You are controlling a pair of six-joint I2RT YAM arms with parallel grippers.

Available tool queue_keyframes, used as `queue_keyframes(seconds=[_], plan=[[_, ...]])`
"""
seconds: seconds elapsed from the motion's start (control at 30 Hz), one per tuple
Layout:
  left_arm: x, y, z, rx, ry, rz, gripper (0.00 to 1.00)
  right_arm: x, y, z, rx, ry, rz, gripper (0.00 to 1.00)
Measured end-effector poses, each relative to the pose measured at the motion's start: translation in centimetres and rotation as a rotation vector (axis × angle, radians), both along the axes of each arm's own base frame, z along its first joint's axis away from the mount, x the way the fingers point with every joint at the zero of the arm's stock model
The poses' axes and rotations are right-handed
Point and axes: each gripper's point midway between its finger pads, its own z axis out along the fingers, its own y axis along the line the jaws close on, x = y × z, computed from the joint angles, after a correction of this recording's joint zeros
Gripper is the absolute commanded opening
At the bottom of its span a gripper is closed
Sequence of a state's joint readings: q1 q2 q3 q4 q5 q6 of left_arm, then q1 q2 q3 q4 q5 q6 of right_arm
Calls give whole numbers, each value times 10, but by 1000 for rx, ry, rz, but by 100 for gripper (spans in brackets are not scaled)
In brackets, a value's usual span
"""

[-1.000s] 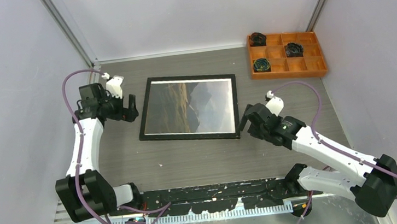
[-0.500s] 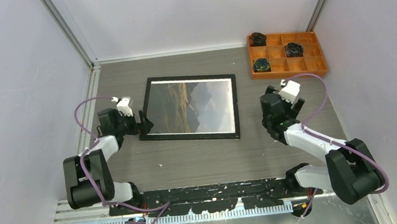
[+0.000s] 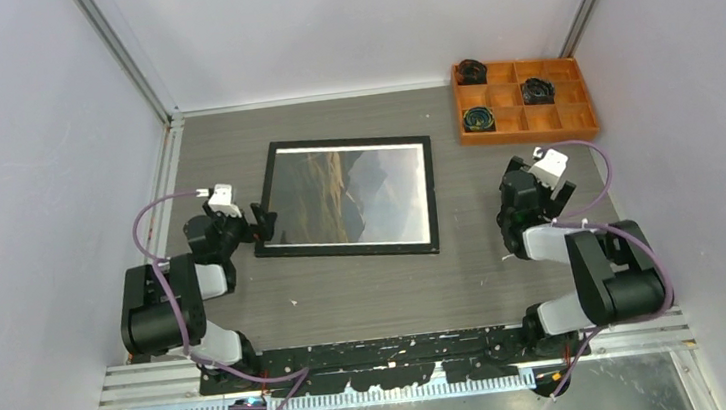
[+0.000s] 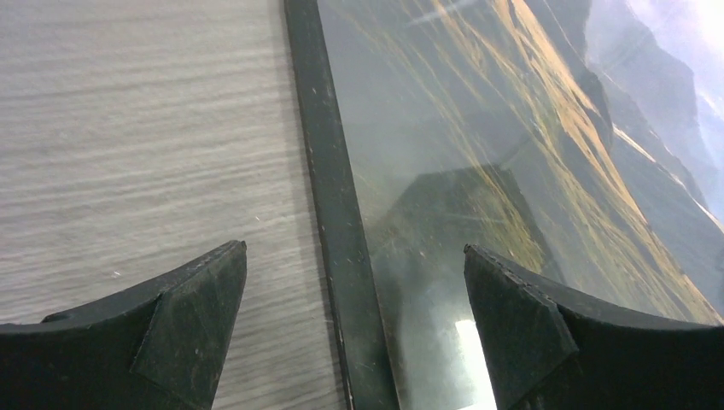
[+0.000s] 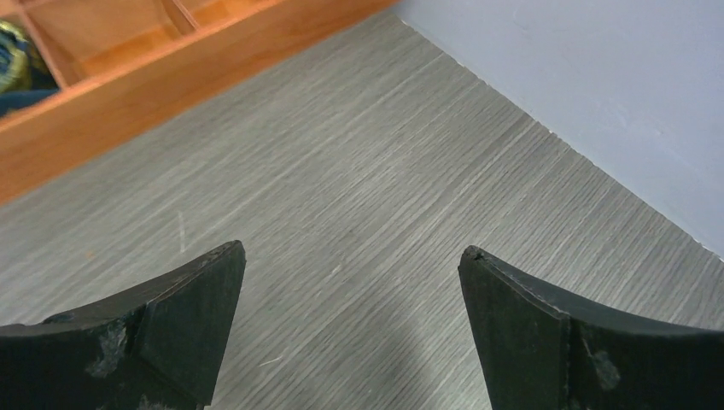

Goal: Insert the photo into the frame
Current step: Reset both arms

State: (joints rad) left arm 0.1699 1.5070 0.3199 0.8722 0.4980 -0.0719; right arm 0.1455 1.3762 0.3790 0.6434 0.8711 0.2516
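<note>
The frame (image 3: 343,248), black-edged, lies flat mid-table with the photo (image 3: 353,196) of brown-green hills and pale sky showing under its pane. My left gripper (image 3: 262,222) is open, low over the frame's left border near the near-left corner. In the left wrist view the border (image 4: 329,171) runs between the fingers, the photo (image 4: 512,171) lies to its right, and the gripper (image 4: 353,248) holds nothing. My right gripper (image 3: 512,179) is open to the right of the frame, apart from it. In the right wrist view that gripper (image 5: 351,248) is over bare table.
An orange compartment tray (image 3: 527,133) with dark small items stands at the back right, and its front wall (image 5: 128,94) shows in the right wrist view. The right wall (image 5: 598,102) is close beside the right gripper. Both arms are reaching out over the table.
Both arms have moved. The left gripper came down to the frame's left border. The right gripper moved right, away from the frame toward the wall. Both stayed open.
</note>
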Motion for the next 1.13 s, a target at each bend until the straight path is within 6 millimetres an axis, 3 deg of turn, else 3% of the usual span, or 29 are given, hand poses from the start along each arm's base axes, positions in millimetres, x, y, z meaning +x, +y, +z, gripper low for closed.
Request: queue_keyframes(seconds=[0.13, 0.27, 0.4, 0.57, 1.13], plan=[[2, -4, 7, 38, -83, 20, 100, 10, -3, -22, 9, 36, 46, 100], [-4, -18, -11, 81, -51, 23, 100, 18, 16, -34, 19, 8, 190, 100], [15, -8, -5, 108, -39, 91, 100, 12, 25, -54, 22, 61, 265, 100], [27, 2, 5, 122, -52, 144, 100, 32, 16, -40, 59, 12, 273, 100], [25, 6, -3, 132, -18, 168, 100, 35, 18, -39, 78, 3, 299, 100]])
